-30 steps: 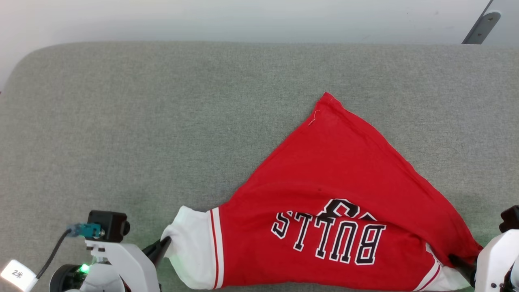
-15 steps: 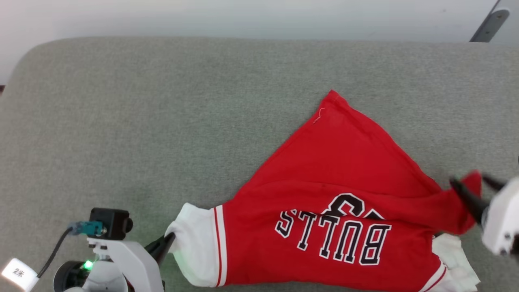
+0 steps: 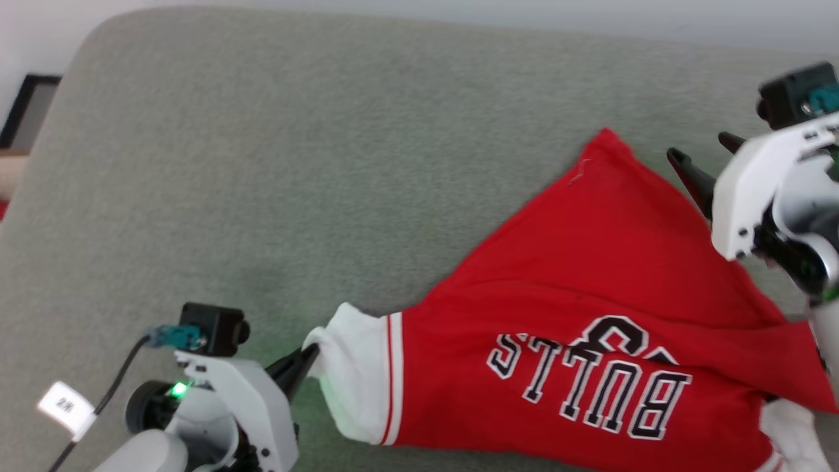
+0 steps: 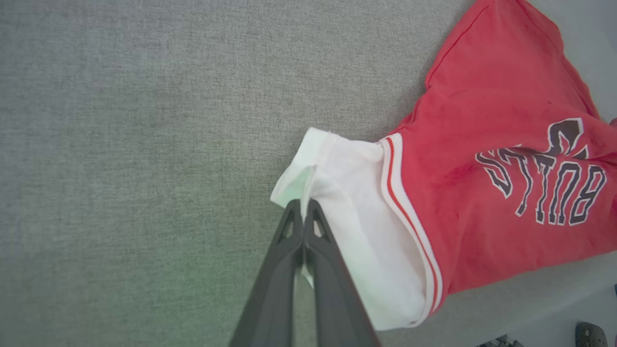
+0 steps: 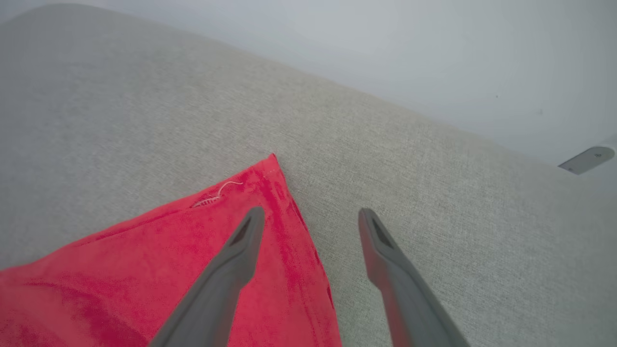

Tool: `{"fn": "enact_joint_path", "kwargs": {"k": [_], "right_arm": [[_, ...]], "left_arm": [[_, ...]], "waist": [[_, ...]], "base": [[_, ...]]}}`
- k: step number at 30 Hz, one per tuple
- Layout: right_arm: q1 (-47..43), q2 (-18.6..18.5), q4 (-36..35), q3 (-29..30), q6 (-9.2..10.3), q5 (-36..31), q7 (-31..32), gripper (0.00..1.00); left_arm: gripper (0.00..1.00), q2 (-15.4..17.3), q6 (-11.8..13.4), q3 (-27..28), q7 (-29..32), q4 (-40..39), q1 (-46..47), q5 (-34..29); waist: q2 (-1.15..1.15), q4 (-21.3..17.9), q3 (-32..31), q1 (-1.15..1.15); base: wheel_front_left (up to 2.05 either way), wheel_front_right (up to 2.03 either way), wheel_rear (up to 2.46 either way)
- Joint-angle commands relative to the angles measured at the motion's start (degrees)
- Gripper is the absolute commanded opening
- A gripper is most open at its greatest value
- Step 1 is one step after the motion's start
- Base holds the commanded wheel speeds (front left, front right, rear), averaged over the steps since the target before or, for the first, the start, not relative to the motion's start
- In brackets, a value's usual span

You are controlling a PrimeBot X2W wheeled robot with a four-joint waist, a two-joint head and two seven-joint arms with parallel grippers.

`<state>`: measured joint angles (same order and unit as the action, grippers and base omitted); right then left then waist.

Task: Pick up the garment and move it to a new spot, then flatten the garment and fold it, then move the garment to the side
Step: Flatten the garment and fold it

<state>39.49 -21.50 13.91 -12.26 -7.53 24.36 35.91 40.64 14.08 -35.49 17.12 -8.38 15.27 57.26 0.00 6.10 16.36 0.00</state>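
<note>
Grey-green woven pad [image 3: 262, 164], even weave, rounded at its far left corner; it runs out of the head view on the right. Faint green tint on the cloth near the lit lamp [image 3: 177, 390] on the left wrist. Pale, plain wall [image 5: 434, 58] behind the pad's far edge, with a grey metal bracket [image 5: 585, 160] on it at the far right. Dark frame [image 3: 29, 108] past the pad's left corner; cannot tell what it belongs to. Jersey [image 3: 590, 262] lies on the near right part of the pad, its red body drawn into a rough triangle with the point toward the wall and "BULLS" upside down in the head view. White sleeve [image 4: 347, 207] with striped trim points left. Left gripper [image 4: 303, 212]: jaws pinched together on that sleeve's edge, white cloth caught between them. Right gripper [image 5: 312, 212]: jaws spread wide, holding nothing, above the jersey's far corner, one finger [image 5: 231, 260] over red cloth, the other over bare pad. Loose pale thread [image 5: 219, 190] near that corner.
</note>
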Motion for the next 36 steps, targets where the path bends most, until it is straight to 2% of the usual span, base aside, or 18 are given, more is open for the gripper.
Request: {"fn": "enact_joint_path", "kwargs": {"k": [1,9,15,16,17,24,33,36], "right_arm": [[2.7,-0.5,3.4,-2.1,0.09,0.7,-0.6,1.0],[14.4,-2.1,20.5,-13.5,0.09,4.9,3.7,1.0],[18.2,-2.2,30.3,-20.2,0.09,8.8,10.1,1.0],[18.2,-2.1,32.1,-20.7,0.09,9.3,11.6,0.25],[18.4,-2.0,33.7,-21.1,0.09,9.7,12.8,0.0],[21.9,-1.3,36.5,-22.6,0.09,10.7,12.2,0.0],[24.0,-3.2,31.1,-22.2,0.09,13.9,5.7,0.0],[23.8,-4.0,29.1,-21.4,0.09,14.7,3.6,0.0]], "left_arm": [[0.0,-0.7,-0.7,-0.4,0.1,0.5,1.3,-0.5],[0.0,-3.8,-3.2,-2.0,0.2,3.9,5.1,-1.2],[0.0,-5.4,-4.6,-2.6,-0.4,6.2,6.5,-1.1],[0.0,-5.4,-4.8,-2.6,-0.5,6.5,6.7,-1.1],[0.0,-5.5,-5.0,-2.6,-0.6,6.8,6.8,-1.1],[0.0,-4.6,-5.4,-2.0,0.5,8.1,8.1,-0.4],[0.0,2.5,-4.1,1.7,8.3,6.6,18.0,-1.3],[0.0,4.4,-4.5,2.8,11.3,7.2,23.1,-1.8]], "waist": [[0.0,3.0,2.5,0.0],[0.0,7.4,4.9,0.0],[0.0,9.2,5.9,0.0],[0.0,9.3,5.9,0.0],[0.0,9.4,5.9,0.0],[0.0,7.9,4.4,0.0],[0.0,2.8,-1.6,0.0],[0.0,1.0,-4.0,0.0]], "base": [[0.0,0.0,0.0],[0.0,0.0,0.0],[0.0,0.0,0.0],[0.0,0.0,0.0],[0.0,0.0,0.0],[0.0,0.0,0.0],[0.0,0.0,0.0],[0.0,0.0,0.0]]}}
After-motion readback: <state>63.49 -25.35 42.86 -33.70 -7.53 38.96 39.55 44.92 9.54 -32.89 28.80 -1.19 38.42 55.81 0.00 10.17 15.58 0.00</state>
